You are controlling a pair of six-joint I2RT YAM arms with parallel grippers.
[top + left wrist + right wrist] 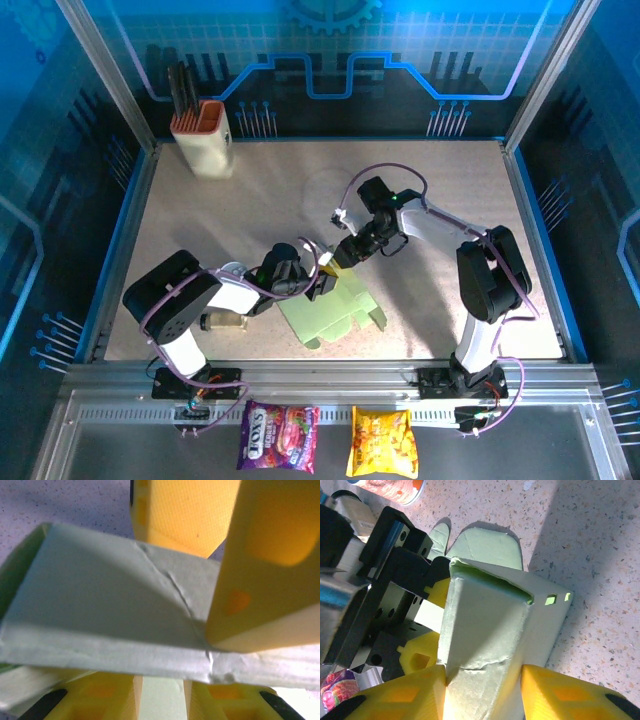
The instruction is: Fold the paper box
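Left gripper (322, 283) sits at the upper-left end of the paper box (335, 312). The box lies on the desk (250, 200) near mid-front, btwn the two arms. It's partly raised into a tube at that end, w/ flat flaps spread toward the near right. In the left wrist view the jaws are set narrow w/ a creased edge of the box across them. We can't tell if they're pinching it or just straddling it.

Right gripper (482, 692) comes in from the far side. Its jaws are about half apart, one on each side of the raised box body, both touching card, so we read that as a hold on the box.

Handling, our judgement: v. light, thin card that bends at once and dents easily; a wrinkle (480, 666) shows across the panel by the right gripper. Surface looks matte, so prob not slippery, but the sheet would slide on the desk if pushed w/o a counter-hold. Best taken on flat panels close to the scored folds, squeezed gently. Avoid flap tips & the small slots (550, 599), which could tear or buckle.
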